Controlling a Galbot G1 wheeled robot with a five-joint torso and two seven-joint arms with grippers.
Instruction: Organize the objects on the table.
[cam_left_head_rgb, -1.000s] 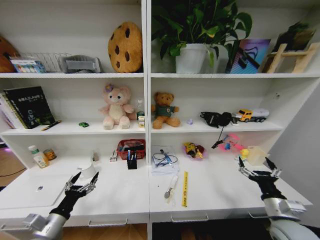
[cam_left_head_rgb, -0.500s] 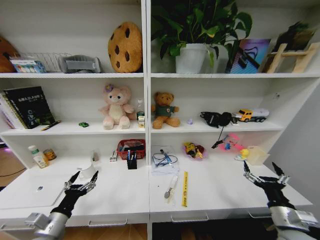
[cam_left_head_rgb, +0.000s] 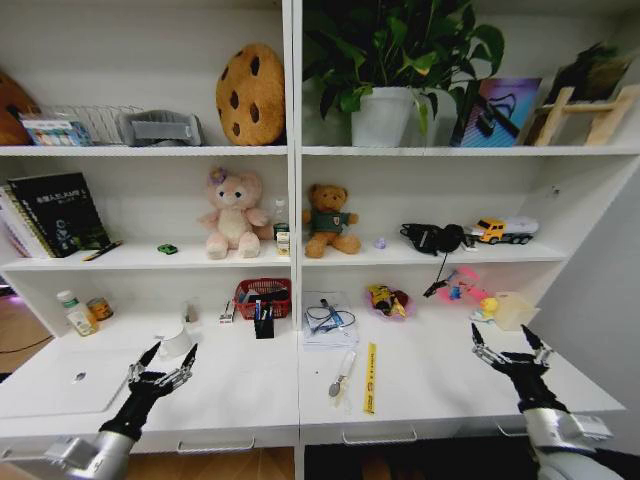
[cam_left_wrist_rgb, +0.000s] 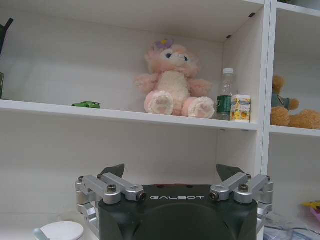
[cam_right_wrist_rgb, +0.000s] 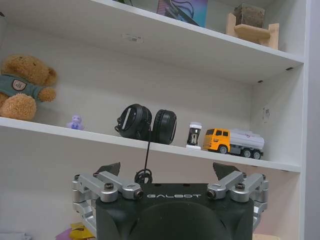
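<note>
Hovering high over the near edge of the table (cam_left_head_rgb: 250, 395), the left gripper (cam_left_head_rgb: 160, 362) is seen with its fingers spread wide and nothing between them. It is held just beside the laptop (cam_left_head_rgb: 70, 382), which lies flat and closed at the table's left end. The right gripper (cam_left_head_rgb: 508, 345) is raised over the right end of the table, its fingers likewise spread wide and empty, near a pale box (cam_left_head_rgb: 512, 310) at the back.

Near the middle of the table a yellow strip (cam_left_head_rgb: 369, 377) is laid lengthwise, with a spoon-like tool (cam_left_head_rgb: 341, 375) just beside it on the left. Behind them a white box (cam_left_head_rgb: 329, 322) with glasses on top is found, and left of that a red basket (cam_left_head_rgb: 264, 296) with a black pen holder (cam_left_head_rgb: 264, 322) in front. Two small jars (cam_left_head_rgb: 80, 312) are stood at the back left.

On the shelf above, a tiny green car (cam_left_head_rgb: 167, 249) is set left of a pink bear (cam_left_head_rgb: 232, 214); a brown bear (cam_left_head_rgb: 328, 220), headphones (cam_left_head_rgb: 434, 238) and a toy truck (cam_left_head_rgb: 504, 230) are placed farther right.

In the left wrist view the green car (cam_left_wrist_rgb: 86, 104), the pink bear (cam_left_wrist_rgb: 174, 80) and a bottle (cam_left_wrist_rgb: 226, 95) are lined along the shelf above the gripper (cam_left_wrist_rgb: 172, 172). In the right wrist view the headphones (cam_right_wrist_rgb: 147, 123) and truck (cam_right_wrist_rgb: 233, 141) are seen above the gripper (cam_right_wrist_rgb: 167, 170).
</note>
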